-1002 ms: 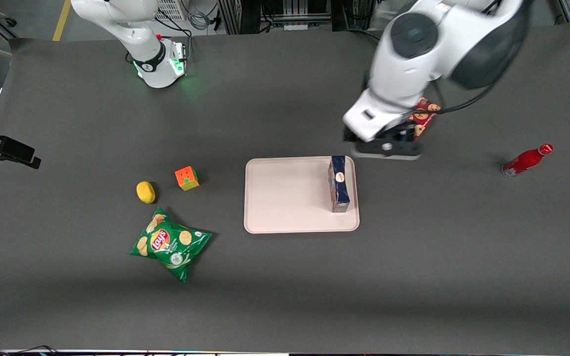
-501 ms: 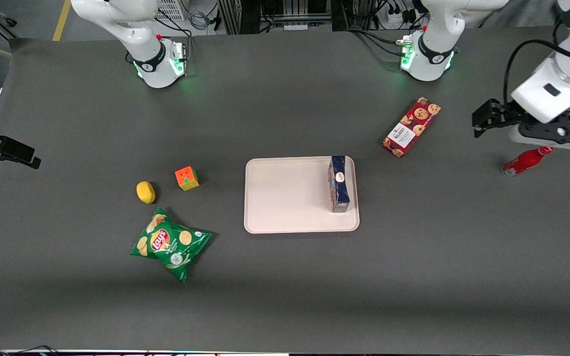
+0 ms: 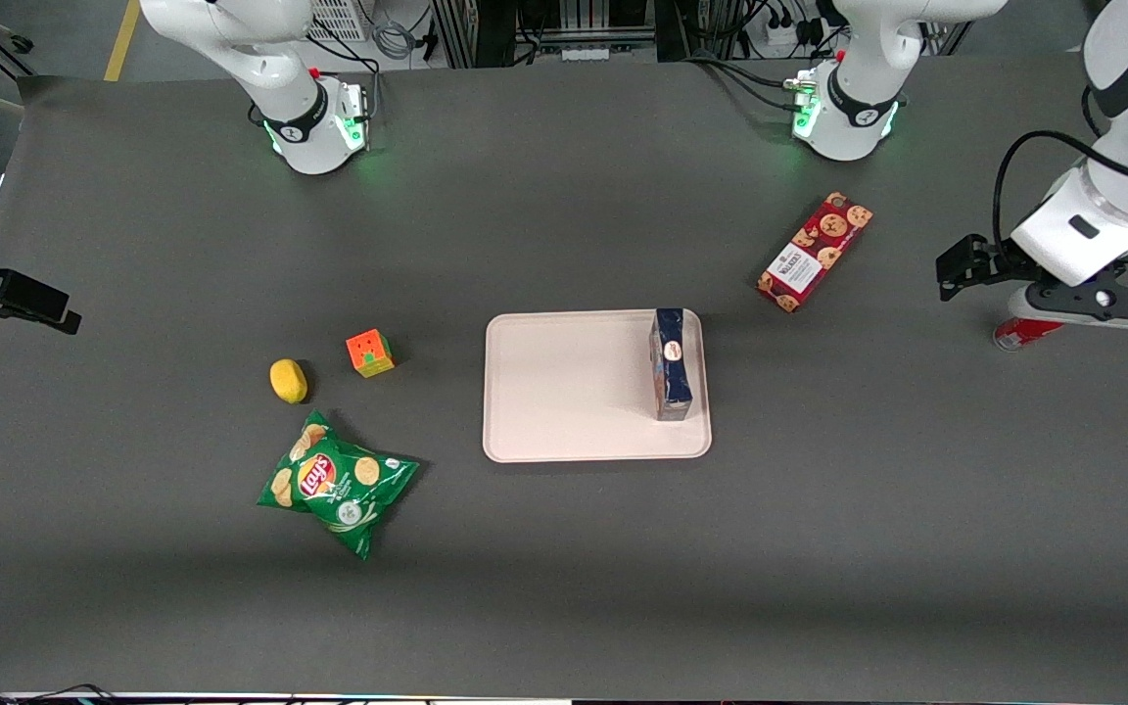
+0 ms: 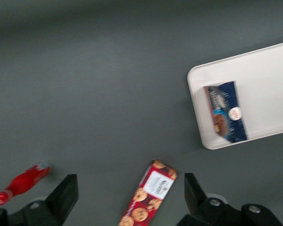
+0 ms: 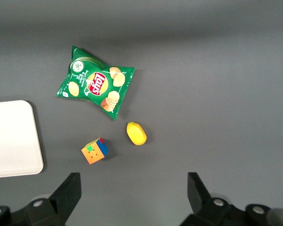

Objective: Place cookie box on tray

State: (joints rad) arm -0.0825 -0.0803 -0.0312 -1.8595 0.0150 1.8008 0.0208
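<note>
Tool [image 4: 131, 197] spread above red bottle [image 3: 1019, 332]

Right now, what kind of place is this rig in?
Likely a robotics lab: arm bases bolted to a dark grey mat-covered table, cable racks by it, test props like the navy-blue cookie box on the cream-pink tray. The left gripper, fingers open, hangs at the working arm's end.

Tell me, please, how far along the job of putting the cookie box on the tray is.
It looks done: the navy cookie box lies inside the tray, along the rim at the working arm's end. Nothing is in hand; the gripper is open and empty, up above the red bottle, well apart from the tray. Nothing appears left beyond parking the arm. The red cookie box lies on the table.
</note>
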